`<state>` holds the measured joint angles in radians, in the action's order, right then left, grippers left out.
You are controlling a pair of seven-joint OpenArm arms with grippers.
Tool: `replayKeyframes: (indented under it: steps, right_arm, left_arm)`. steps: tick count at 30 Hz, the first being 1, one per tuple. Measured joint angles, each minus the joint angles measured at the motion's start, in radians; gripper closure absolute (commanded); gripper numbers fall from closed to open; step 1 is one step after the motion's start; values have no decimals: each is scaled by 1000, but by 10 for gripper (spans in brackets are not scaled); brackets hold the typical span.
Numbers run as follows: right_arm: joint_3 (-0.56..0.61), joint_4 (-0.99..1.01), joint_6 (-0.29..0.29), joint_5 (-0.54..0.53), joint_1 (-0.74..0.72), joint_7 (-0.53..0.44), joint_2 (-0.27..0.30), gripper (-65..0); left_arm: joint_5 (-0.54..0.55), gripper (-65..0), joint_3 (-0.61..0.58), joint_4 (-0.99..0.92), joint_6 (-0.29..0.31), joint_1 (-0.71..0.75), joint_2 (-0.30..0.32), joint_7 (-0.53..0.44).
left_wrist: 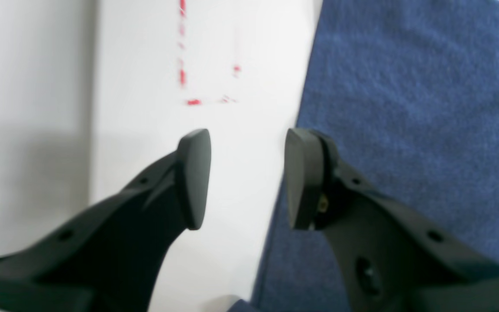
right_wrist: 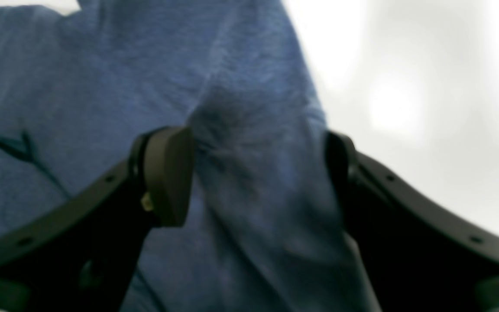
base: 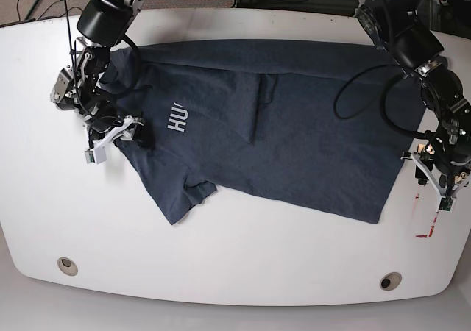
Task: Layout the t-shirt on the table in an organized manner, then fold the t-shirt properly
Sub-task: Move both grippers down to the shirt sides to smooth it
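Spreading is partly done: the t-shirt (base: 294, 125) lies open but creased on the table (base: 235, 272), folding not begun, with the left gripper (left_wrist: 247, 177) parted and empty at its hem edge and the right gripper (right_wrist: 258, 173) parted astride a raised fold.

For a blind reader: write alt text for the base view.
A dark blue t-shirt lies spread, partly rumpled, across a white table. The right claw sits at the shirt's collar end, and the left claw hovers, open, beside the hem near a red mark.
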<state>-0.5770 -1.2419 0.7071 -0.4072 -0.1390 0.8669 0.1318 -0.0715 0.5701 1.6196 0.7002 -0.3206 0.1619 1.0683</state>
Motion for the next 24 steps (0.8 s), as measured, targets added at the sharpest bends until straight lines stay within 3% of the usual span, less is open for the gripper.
replayKeyframes:
  steps: [3,7,11,18,24]
  right_arm:
    - [0,0,0,0,0,0,-6,-296]
    - [1,2,-2,1,1,8,-7,-128]
    - [2,4,-4,4,2,16,-7,-33]
    - [4,6,-4,4,3,21,-8,-24]
    - [62,5,-4,3,2,19,-4,-22]
  left_arm:
    - [-10,-265,3,-63,0,-29,3,-28]
    - [-6,-267,-4,-159,-2,-60,8,-129]
    - [-2,-267,-12,-285,0,-85,21,-197]
    - [-10,-271,-42,-590,-45,-145,67,-363]
    - [-13,-322,-43,-847,-90,-208,116,-505]
